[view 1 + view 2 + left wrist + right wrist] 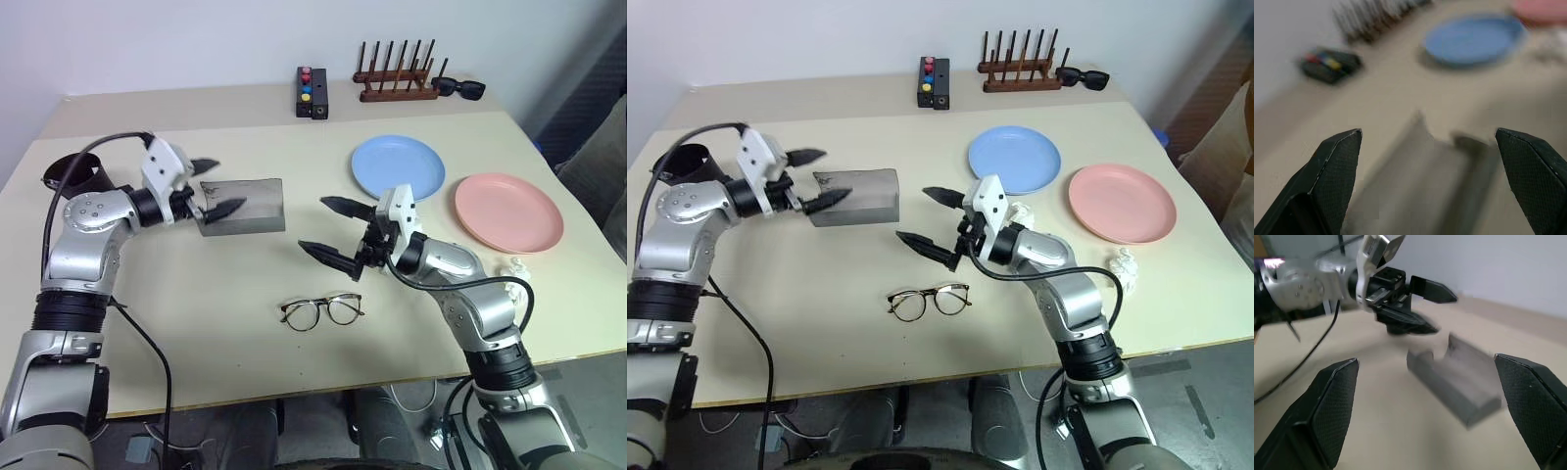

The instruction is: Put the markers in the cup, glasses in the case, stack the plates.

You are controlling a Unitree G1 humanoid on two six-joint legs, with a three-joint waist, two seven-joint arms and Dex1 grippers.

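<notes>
Near the table's (245, 323) front edge, the glasses (321, 310) were left lying; the grey case (247, 205) was flanked by the empty, wide-open left gripper (217, 186) and right gripper (330, 227).

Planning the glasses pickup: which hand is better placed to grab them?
Probably the right hand: it hovers open a little behind the glasses, nearer than the left hand, which is open at the case.
</notes>
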